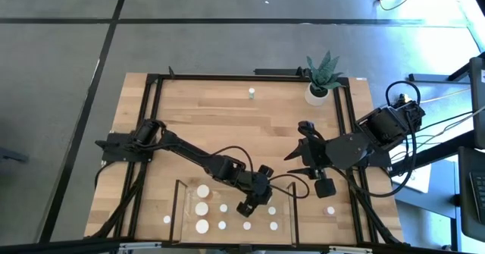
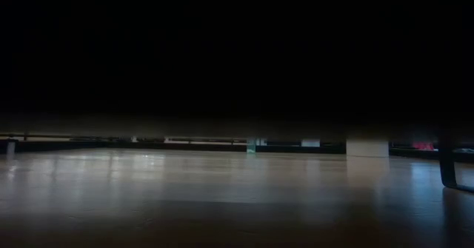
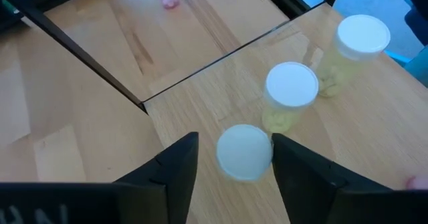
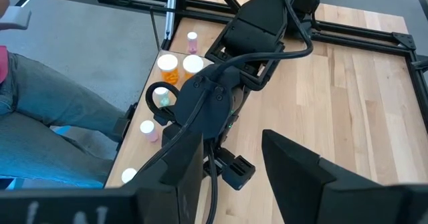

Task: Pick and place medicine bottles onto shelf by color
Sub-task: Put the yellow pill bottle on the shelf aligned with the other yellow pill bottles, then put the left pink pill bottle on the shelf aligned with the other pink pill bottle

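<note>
1. White caps mark the medicine bottles [image 1: 202, 207], which stand in rows on the shelf [image 1: 182, 201], a light-wood board at the near edge of the table [image 1: 204, 110]; one more bottle sits on the table off the shelf's right end and another stands alone far back, near the plant pot [image 1: 317, 92].
2. The left gripper [image 3: 234, 160] hangs over the shelf's right part, its fingers [image 3: 177, 164] parted with a white-capped bottle [image 3: 245, 152] between them; neither finger visibly presses the cap, so no grip can be confirmed.
3. Just beyond that bottle stand two others with pale yellowish bodies.
4. The right gripper [image 4: 234, 160] waits above the table, right of centre, fingers apart and empty.
5. The bottles look light, rigid and smooth, probably plastic, so they should tip or slide easily; the narrow body below the cap seems the safest hold, squeezed squarely and gently.
6. Close neighbours leave little room for wide fingers.
</note>
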{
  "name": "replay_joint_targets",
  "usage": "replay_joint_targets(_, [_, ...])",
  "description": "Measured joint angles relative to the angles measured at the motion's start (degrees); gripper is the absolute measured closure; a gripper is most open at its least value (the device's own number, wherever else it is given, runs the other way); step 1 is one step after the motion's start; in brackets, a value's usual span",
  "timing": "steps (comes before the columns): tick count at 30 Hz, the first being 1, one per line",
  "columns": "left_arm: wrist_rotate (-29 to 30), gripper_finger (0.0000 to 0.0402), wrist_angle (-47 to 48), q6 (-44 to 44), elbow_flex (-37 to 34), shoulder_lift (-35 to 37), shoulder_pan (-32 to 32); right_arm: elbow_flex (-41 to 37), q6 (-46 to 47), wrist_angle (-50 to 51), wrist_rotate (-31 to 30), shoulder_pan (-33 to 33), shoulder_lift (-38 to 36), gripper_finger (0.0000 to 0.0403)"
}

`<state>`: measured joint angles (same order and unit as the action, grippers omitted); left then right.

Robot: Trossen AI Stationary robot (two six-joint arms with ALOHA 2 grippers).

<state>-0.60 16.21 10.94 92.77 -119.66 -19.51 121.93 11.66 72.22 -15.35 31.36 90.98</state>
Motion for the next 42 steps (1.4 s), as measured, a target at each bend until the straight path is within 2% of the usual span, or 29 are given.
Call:
replay_joint_targets(8, [-0.09, 0.0194, -0.90, -0.72, 0.02, 0.04, 0.00, 0.00, -0.06, -0.01, 0.00, 0.00, 0.00, 0.0247])
replay_joint_targets(19, [-0.19, 0.0191, -0.65, -1.79, 0.07, 0.82, -0.49, 0.00, -0.01, 0.00, 0.00, 0.00, 0.00, 0.0247])
replay_joint_targets(26, [0.93, 0.0191, 2.19, -1.88, 0.13, 3.72, -1.40, 0.00, -0.03, -0.47, 0.00, 0.00, 0.00, 0.0247])
replay_joint_targets(31, [4.65, 0.0191, 7.78, -4.43, 0.13, 7.14, -2.49, 0.00, -0.02, -0.69, 0.00, 0.00, 0.00, 0.0247])
replay_joint_targets(35, [9.90, 0.0191, 17.71, -8.47, 0.07, 10.25, -4.42, 0.00, -0.02, -0.91, 0.00, 0.01, 0.00, 0.0247])
replay_joint_targets(42, [12.13, 0.0191, 34.23, -22.29, 0.07, 16.75, -9.74, 0.00, -0.04, -1.27, -0.02, 0.01, 0.00, 0.0247])
